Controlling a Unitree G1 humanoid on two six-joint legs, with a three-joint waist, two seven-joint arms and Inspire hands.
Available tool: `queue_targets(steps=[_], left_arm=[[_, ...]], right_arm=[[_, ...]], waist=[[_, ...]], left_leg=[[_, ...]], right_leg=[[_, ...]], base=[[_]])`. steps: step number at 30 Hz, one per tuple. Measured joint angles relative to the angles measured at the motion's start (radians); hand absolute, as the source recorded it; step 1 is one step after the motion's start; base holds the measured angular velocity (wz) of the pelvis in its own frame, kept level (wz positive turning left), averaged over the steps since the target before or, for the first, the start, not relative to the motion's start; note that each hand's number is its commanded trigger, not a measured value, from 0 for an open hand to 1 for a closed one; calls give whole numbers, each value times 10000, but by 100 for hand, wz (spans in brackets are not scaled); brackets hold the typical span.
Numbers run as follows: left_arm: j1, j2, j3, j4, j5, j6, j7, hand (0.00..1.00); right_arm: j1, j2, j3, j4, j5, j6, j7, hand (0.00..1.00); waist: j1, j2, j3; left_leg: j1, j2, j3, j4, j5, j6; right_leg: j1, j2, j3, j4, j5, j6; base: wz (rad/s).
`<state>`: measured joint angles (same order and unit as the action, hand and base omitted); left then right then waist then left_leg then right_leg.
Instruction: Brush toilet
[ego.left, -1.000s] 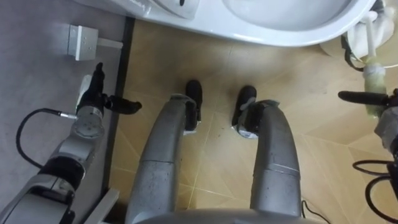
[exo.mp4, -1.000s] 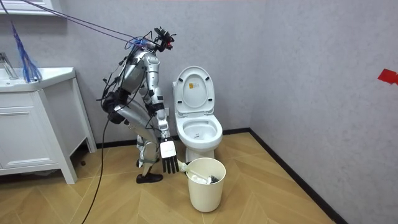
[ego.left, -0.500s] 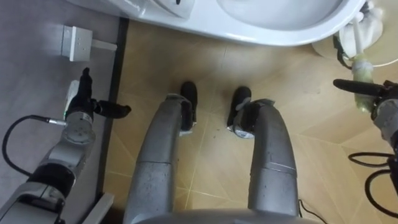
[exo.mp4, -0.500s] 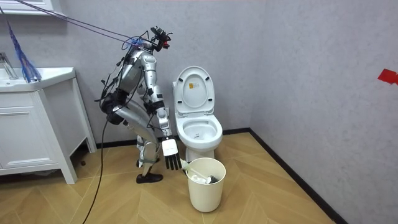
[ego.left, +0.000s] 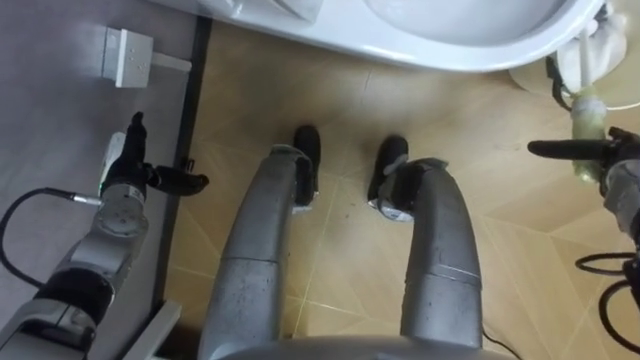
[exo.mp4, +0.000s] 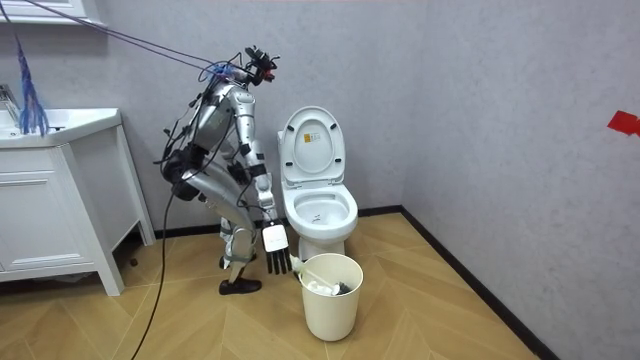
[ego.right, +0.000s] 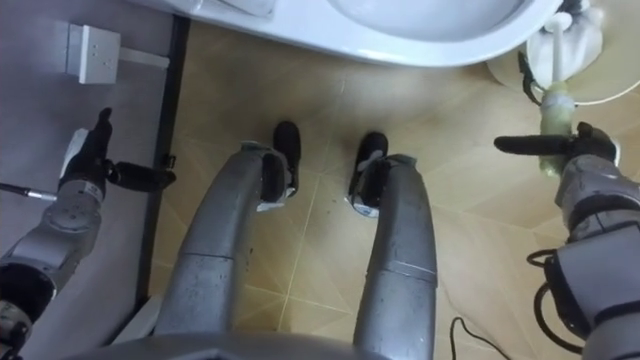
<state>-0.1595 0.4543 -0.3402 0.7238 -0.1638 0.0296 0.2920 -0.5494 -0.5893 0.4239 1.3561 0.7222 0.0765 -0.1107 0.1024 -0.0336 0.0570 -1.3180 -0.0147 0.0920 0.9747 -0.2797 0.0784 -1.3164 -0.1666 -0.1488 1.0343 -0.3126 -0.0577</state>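
The right hand (ego.right: 592, 185) hangs low beside the waste bin (exo.mp4: 330, 297), fingers straight and apart, thumb stuck out sideways. The toilet brush (ego.right: 557, 108) stands just ahead of that hand, its pale handle passing under the thumb and its white end further forward, at the bin. I cannot tell whether thumb and handle touch. The toilet (ego.left: 450, 50) lies forward and inward of this hand. The left hand (ego.left: 128, 178) is spread open near the wall, well apart from the brush.

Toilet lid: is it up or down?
Up. The lid stands upright behind the bowl, whose inside shows.
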Motion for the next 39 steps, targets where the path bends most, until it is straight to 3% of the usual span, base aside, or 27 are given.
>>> queue_targets(steps=[13,15,16,17,29,33,39], left_arm=[[4,-16,-244,-56,-4,74,22,0],[3,-16,-247,-78,5,69,85,0],[2,-16,-250,-79,5,69,94,0],[7,-17,-260,-73,4,71,100,0],[37,-16,-258,-69,33,92,147,0],[52,-14,-260,-224,-16,158,149,0],[50,-14,-260,-437,-20,136,216,0]], right_arm=[[224,-184,254,39,-247,13,232,0],[263,-184,241,49,-242,30,231,56],[264,-188,239,65,-241,30,230,96],[274,-191,235,87,-237,33,222,100],[300,-189,74,183,-95,128,158,100],[308,-188,57,210,-151,363,165,100],[288,-189,44,210,-78,426,88,100]], waist=[[303,20,7],[296,28,7],[287,28,7],[290,33,10],[302,34,12],[302,35,12],[292,36,12]], left_leg=[[-384,-192,-139,606,-230,-3],[-475,-311,-158,692,-272,-21],[-503,-324,-160,698,-270,-18],[-543,-328,-159,716,-269,-12],[-584,-333,-188,826,-296,25],[-589,-310,-160,840,-310,54],[-585,-303,-130,832,-329,83]], right_leg=[[-312,-296,-107,747,-446,-27],[-392,-368,-116,885,-518,-20],[-429,-399,-113,926,-530,-16],[-479,-427,-94,980,-550,1],[-470,-428,-122,1018,-591,29],[-468,-457,-122,1016,-590,30],[-480,-458,-55,1005,-593,41]], base=[[8],[11],[13],[8],[0],[0],[0]])
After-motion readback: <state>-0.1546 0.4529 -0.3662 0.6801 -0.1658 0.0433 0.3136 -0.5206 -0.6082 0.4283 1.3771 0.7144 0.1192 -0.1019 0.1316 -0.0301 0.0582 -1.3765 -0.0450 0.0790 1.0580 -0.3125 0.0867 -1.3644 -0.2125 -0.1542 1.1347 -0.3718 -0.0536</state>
